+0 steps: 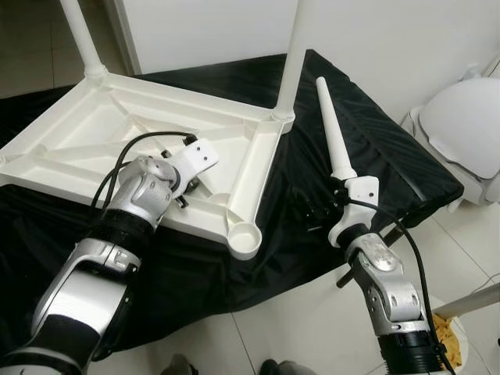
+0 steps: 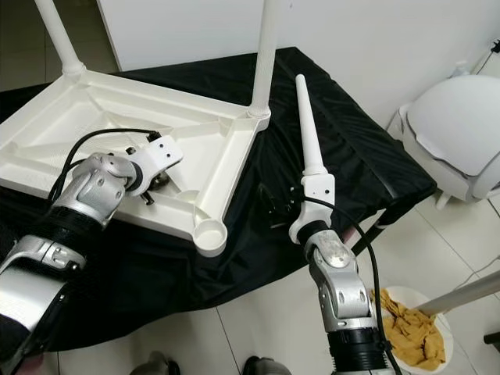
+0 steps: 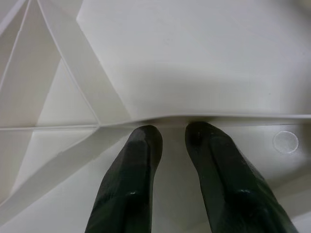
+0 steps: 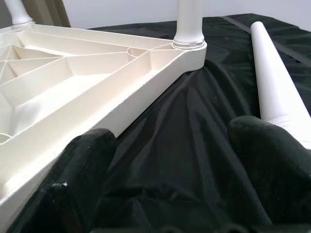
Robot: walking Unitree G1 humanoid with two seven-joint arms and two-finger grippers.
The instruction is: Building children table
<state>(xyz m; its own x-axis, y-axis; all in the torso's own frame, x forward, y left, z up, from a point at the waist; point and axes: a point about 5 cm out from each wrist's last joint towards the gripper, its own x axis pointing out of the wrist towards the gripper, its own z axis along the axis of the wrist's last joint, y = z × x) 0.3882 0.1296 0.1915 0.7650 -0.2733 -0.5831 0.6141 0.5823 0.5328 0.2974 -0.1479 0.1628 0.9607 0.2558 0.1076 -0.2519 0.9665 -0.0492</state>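
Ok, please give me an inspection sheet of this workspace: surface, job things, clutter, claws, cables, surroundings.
Surface: black cloth draped over a low support.
Job things: white tabletop lies upside down on the cloth, two legs fitted upright; near corner socket empty; loose leg lies on the cloth beside it.
Clutter: nothing seen on the cloth.
Claws: left claw tips on a tabletop rib, slightly apart, gripping nothing. Right claw open over the cloth between the tabletop edge and the loose leg, one finger touching that leg.
Cables: black cable loops over the left wrist; another runs along the right forearm.
Surroundings: tiled floor, white wall, white round object, bowl of yellow scraps.
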